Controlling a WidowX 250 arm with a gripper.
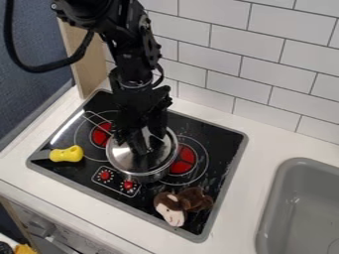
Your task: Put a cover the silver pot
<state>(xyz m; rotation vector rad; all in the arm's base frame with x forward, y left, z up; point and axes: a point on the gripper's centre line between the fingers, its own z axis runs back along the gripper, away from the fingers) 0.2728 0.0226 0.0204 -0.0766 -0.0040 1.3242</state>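
Observation:
The black gripper [147, 141] hangs down over the middle of the stove, right above the centre of a shiny round lid [126, 155]. The lid lies over the top of the silver pot [151, 177], whose wall shows below the lid's front edge. A thin wire handle stretches to the upper left of the pot. The gripper hides the lid's centre and part of its back, so whether it grips a knob there cannot be made out.
On the black stove top [228, 144], a yellow-handled utensil [67, 154] lies at the left. A brown monkey toy [183, 203] rests near the front right corner. Right of the stove is a grey sink [301, 203]; a white tiled wall [258, 64] rises behind.

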